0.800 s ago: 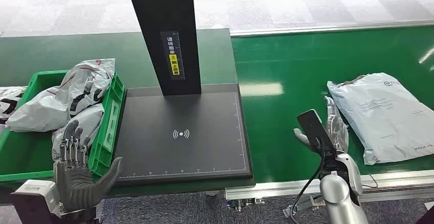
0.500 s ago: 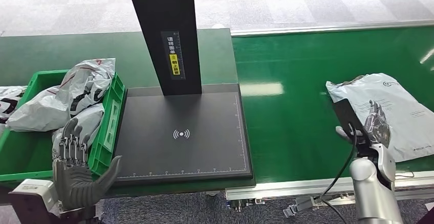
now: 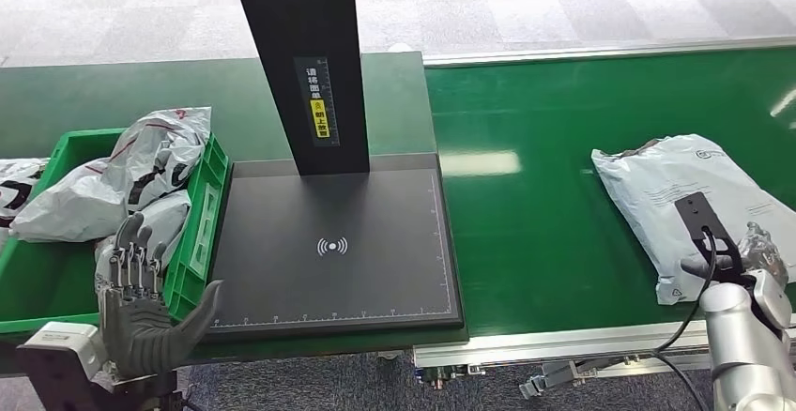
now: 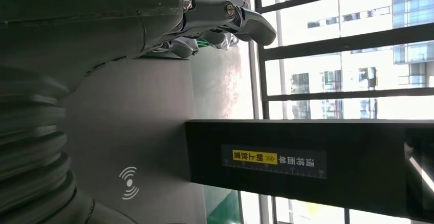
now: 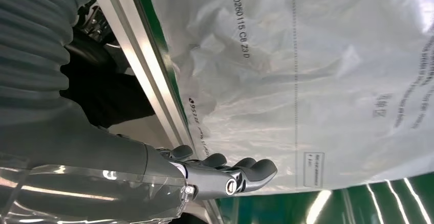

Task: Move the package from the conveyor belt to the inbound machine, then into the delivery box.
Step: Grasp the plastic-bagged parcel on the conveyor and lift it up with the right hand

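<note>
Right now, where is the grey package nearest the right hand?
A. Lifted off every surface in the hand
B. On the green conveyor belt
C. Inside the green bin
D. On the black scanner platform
B: the grey package lies flat on the green conveyor belt, with the right hand at its near edge.

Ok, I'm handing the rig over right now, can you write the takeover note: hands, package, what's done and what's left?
Left hand: open, holding nothing, raised near the front corner of the green delivery box.
Right hand: over the near edge of the grey package, no grip visible yet.
Package lies flat on the conveyor belt.
Inbound machine plate is bare; the box already holds other bags.
Done: reach to the package.
Left: grasp, place on machine, then into box.
</note>
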You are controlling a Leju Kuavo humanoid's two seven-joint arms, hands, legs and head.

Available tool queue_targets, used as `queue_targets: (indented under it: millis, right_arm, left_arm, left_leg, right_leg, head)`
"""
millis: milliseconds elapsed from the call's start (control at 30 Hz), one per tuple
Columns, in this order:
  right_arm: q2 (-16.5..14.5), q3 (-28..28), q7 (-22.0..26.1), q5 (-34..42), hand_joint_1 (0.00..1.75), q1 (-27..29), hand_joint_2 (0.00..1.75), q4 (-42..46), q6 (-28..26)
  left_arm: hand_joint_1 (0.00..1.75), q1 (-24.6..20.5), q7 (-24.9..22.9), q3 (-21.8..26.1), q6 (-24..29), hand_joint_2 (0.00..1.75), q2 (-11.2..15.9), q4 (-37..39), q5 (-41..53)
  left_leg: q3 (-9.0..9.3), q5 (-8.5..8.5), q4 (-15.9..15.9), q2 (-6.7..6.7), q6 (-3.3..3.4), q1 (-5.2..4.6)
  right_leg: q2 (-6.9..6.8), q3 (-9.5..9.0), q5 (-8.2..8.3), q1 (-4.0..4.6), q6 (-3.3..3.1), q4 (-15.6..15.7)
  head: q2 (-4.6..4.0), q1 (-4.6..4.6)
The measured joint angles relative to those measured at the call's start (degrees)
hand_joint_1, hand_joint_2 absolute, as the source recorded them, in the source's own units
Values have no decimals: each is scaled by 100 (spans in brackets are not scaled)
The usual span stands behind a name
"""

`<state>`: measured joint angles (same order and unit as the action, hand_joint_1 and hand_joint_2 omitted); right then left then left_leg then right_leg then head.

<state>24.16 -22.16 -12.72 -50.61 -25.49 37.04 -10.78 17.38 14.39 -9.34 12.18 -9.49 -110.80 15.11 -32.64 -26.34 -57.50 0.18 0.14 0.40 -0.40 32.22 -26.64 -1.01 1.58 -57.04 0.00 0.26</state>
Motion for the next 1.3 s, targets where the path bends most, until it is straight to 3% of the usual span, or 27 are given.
queue_targets:
  millis: [400, 567, 667, 833, 933, 1300]
  right_arm:
    - [40, -202, -71, -55, 0, 80, 175, -352, -63]
    - [40, -204, 127, -96, 0, -33, 175, -454, -210]
    - [32, -214, 394, -46, 0, -106, 175, -474, -532]
    - [-41, -386, 1079, 274, 0, -137, 175, -316, -1535]
    - [-71, -496, 1289, 445, 0, -115, 175, -173, -1769]
    - [-97, -584, 1182, 441, 0, -140, 175, -184, -1477]
  left_arm:
    - [0, 2, 25, -21, 25, 175, 50, 71, -4]
    - [0, -5, 25, -20, 35, 175, 51, 71, 4]
    - [0, -10, 28, -19, 42, 175, 51, 72, 7]
    - [0, -31, 71, -22, 56, 175, 51, 89, 26]
    - [0, -56, 104, -26, 64, 175, 51, 120, 25]
    - [0, -231, 118, -45, 49, 175, 51, 325, -36]
  left_leg:
    - [0, -1, 0, 3, 2, 0]
    - [0, -1, 0, 2, 2, 0]
    - [-1, -1, 0, 2, 2, 0]
    - [-1, -1, 0, 0, 1, 0]
    - [-1, -1, 0, 1, 1, 0]
    - [-1, 0, 0, 1, 2, 0]
  right_leg:
    - [2, -1, 0, 0, 2, 0]
    - [2, -1, 0, -1, 2, 0]
    - [1, -1, 0, -1, 2, 0]
    - [0, -1, -1, 0, 2, 0]
    - [0, -1, -1, 0, 2, 0]
    - [0, -2, 0, 0, 2, 0]
  head:
    - [0, 0]
    - [0, 0]
    - [0, 0]
    - [0, 1]
    - [0, 0]
    - [0, 0]
